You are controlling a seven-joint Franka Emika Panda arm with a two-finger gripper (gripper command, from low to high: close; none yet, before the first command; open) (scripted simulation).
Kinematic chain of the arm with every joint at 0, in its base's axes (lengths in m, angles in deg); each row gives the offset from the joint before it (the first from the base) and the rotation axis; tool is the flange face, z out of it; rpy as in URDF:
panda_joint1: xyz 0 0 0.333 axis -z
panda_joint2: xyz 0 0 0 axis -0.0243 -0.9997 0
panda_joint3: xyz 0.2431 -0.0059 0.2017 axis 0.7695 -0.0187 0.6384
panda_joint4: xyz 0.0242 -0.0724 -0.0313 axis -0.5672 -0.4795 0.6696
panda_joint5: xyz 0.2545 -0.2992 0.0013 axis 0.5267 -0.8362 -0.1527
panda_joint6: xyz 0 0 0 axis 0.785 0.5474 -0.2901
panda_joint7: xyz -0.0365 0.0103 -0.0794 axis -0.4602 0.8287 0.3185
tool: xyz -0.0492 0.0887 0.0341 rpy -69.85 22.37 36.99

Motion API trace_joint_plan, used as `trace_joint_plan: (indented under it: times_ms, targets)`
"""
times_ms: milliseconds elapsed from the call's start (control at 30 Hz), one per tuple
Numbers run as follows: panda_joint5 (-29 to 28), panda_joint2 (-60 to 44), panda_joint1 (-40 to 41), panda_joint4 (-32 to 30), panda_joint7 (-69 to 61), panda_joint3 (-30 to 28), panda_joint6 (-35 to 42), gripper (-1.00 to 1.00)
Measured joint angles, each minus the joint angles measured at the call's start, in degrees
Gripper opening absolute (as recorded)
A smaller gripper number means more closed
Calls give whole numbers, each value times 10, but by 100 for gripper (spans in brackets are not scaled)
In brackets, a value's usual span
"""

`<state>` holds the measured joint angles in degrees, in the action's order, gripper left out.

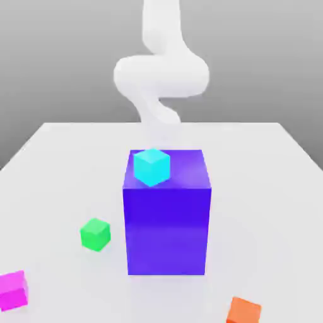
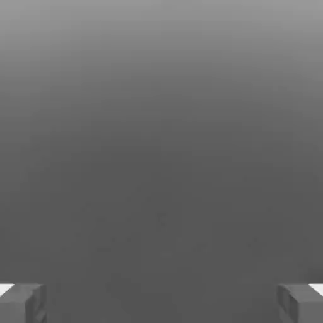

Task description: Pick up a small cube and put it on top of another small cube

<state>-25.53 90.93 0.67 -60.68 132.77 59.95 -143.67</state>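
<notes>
The small cube (image 1: 12, 291) is bright magenta and sits on the white table (image 1: 57, 170) at the near corner on the exterior view's left. A small cyan cube (image 1: 152, 166) rests on top of the big blue-purple block (image 1: 166, 227) in the middle of the table. My white arm (image 1: 161, 72) rises behind the block, well away from the magenta cube. In the hand view my gripper (image 2: 161, 304) is open, its two grey fingertips (image 2: 23, 304) set wide apart with nothing between them and only plain grey beyond.
A small green cube (image 1: 95, 234) lies on the table to the exterior view's left of the block. A small orange cube (image 1: 243, 310) sits near the front edge on the exterior view's right.
</notes>
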Motion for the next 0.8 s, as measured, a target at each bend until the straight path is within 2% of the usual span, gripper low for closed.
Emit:
trace_joint_plan:
  times_ms: [500,800]
  targets:
    - [8,-315,104,-2,163,-53,-98,0]
    - [45,-503,166,-3,238,-88,-155,0]
